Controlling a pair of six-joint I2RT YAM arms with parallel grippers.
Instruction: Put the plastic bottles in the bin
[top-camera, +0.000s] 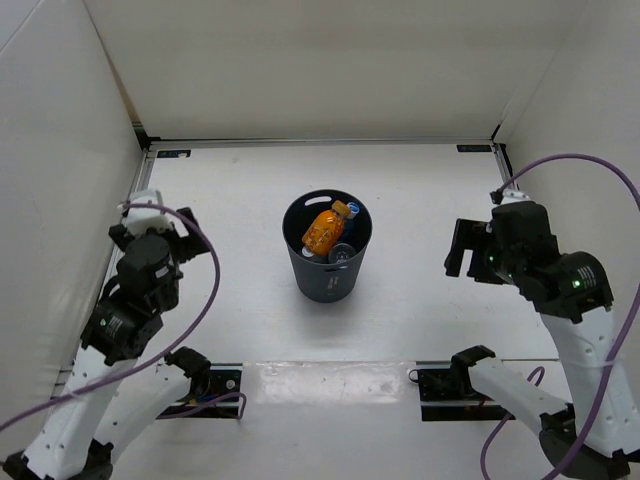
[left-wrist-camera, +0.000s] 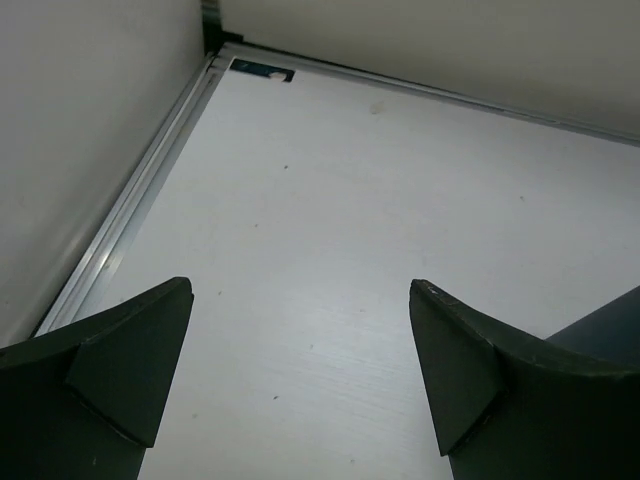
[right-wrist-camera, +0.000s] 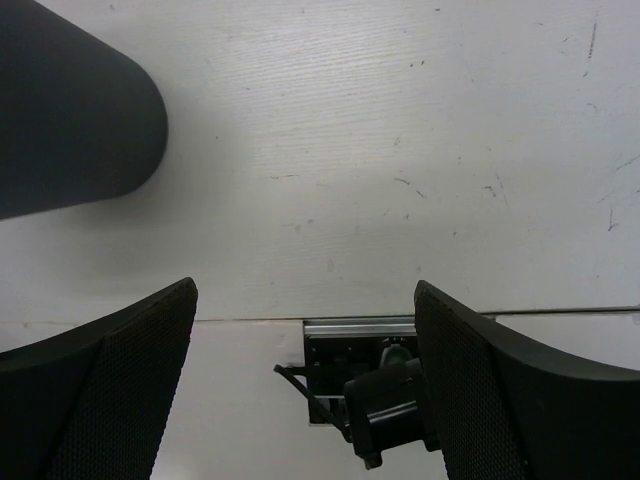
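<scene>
Bottles lie inside the round dark grey plastic bin (top-camera: 326, 278) at the middle of the white table (top-camera: 230, 200): a short orange plastic bottle (top-camera: 324, 230) on top, clear plastic bottles (top-camera: 342, 254) beside it. The left gripper (left-wrist-camera: 300, 300) and right gripper (right-wrist-camera: 305, 295) hang released, jaws wide, empty.

Saw a scuffed white table (top-camera: 420, 190), white walls (top-camera: 320, 60) on three sides, a dark sticker (top-camera: 173, 154) at each far corner.

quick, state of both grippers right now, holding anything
left gripper: open, holding nothing
right gripper: open, holding nothing
</scene>
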